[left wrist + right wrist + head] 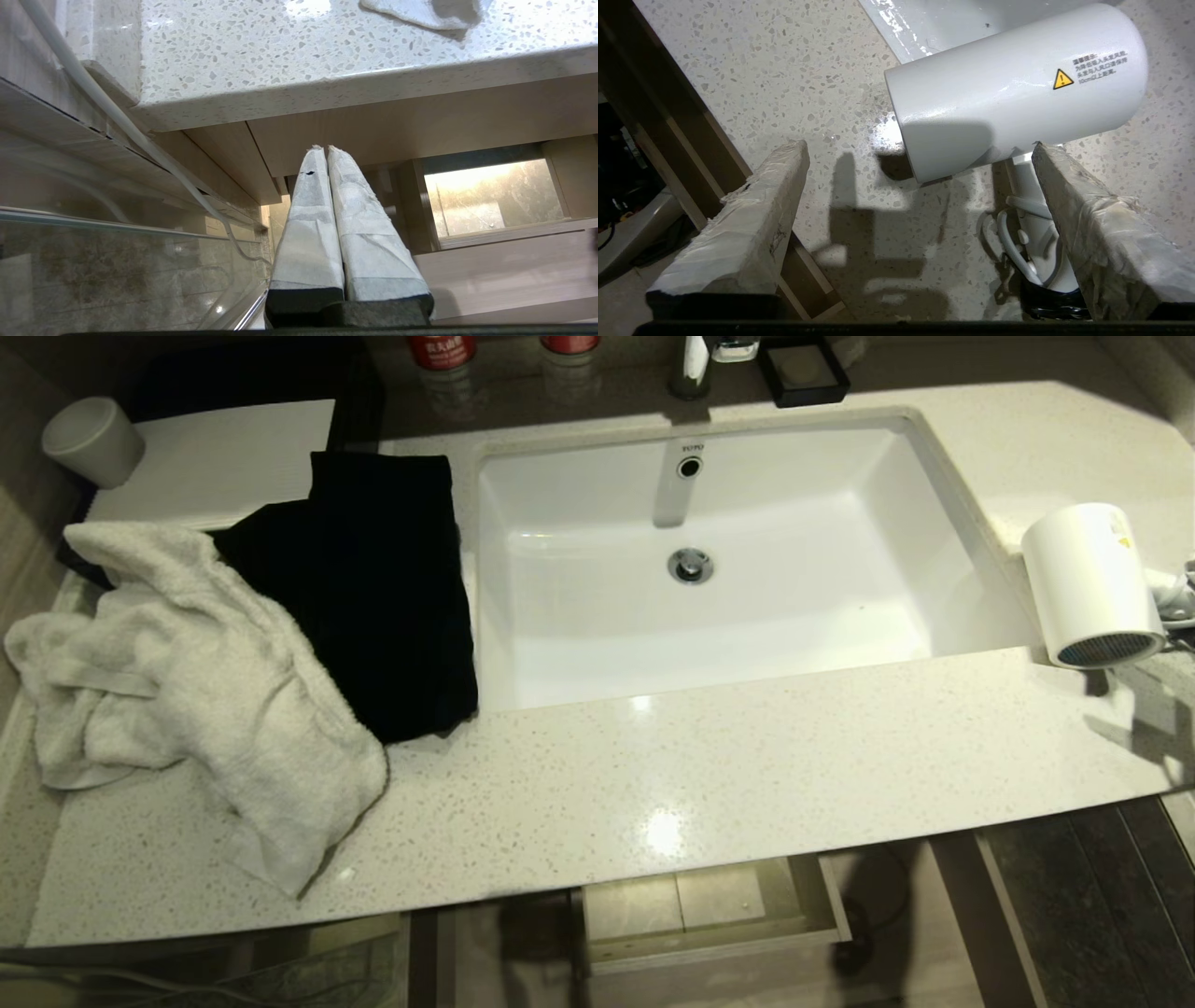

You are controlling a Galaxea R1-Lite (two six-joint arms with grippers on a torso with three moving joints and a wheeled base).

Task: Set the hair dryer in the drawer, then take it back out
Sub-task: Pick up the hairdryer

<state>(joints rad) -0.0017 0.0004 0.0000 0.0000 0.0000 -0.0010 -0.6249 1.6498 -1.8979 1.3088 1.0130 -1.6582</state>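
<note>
Light wood-grain shallow drawer [714, 915] stands pulled out below the speckled pale stone bench [747, 756], its floor bare, presumably left open to receive the item. Left gripper [322, 151] hangs low beside the vanity, fingers pressed together, idle. Right gripper [920, 149] hovers over the bench's right end, fingers spread wide and holding nothing. Small white cylindrical hair dryer [1017, 88] lies on its side on the bench just beside the white sink basin [747, 551], one finger [1101, 224] near its folded handle and bundled cord. Judgement: grasp not made.
</note>
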